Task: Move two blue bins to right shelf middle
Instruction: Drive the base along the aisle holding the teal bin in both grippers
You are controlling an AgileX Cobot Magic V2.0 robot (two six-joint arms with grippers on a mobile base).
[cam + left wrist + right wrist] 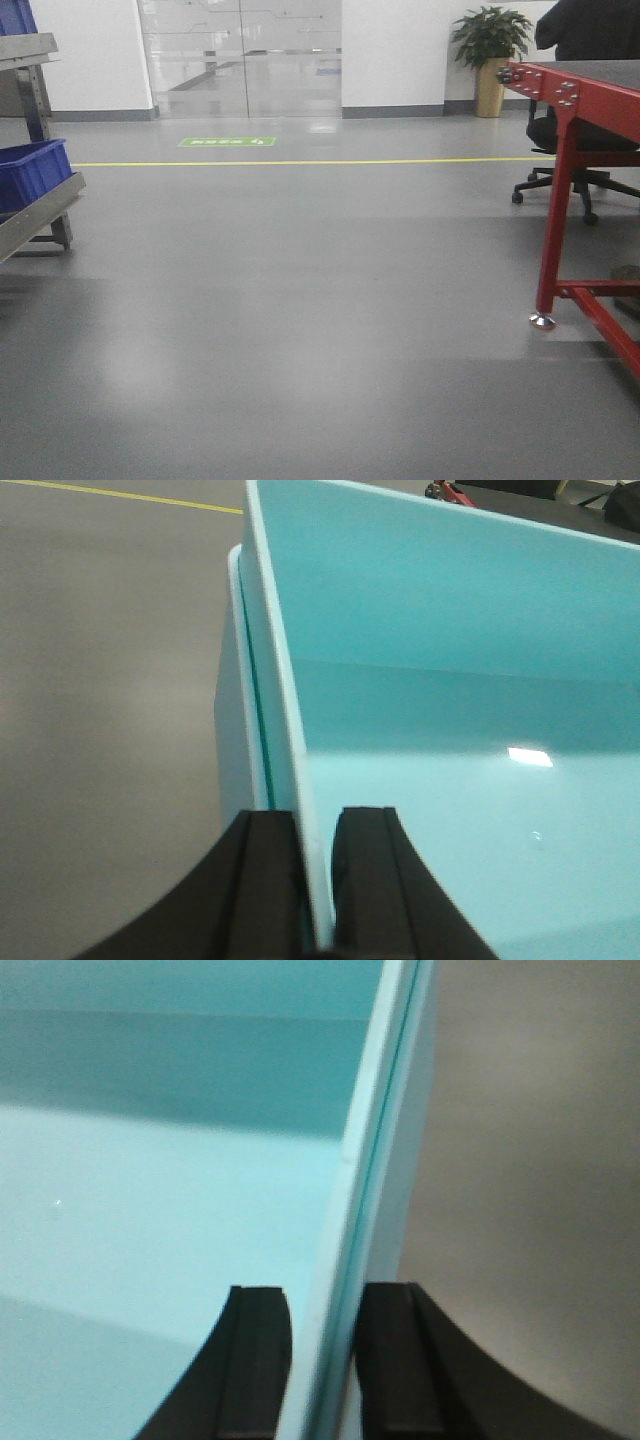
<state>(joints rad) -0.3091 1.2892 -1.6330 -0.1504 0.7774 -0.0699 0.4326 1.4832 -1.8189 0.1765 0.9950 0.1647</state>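
Front view: even overhead light, moderate brightness. Pale sheen spread over grey floor (pixel 300 330), strongest far, below glass doors (pixel 240 55), where reflections are seen. Near floor dimmer. Slight grain and softness noted throughout.

Left wrist view: brightly lit; small white rectangular glare spot seen inside blue bins (pixel 450 680). Left gripper (pixel 317 825) rendered as dark, soft-edged mass, detail lost.

Right wrist view: whole frame blurred, rim edge smeared. Right gripper (pixel 322 1295) out of focus. Floor at right reduced to grey-brown haze.
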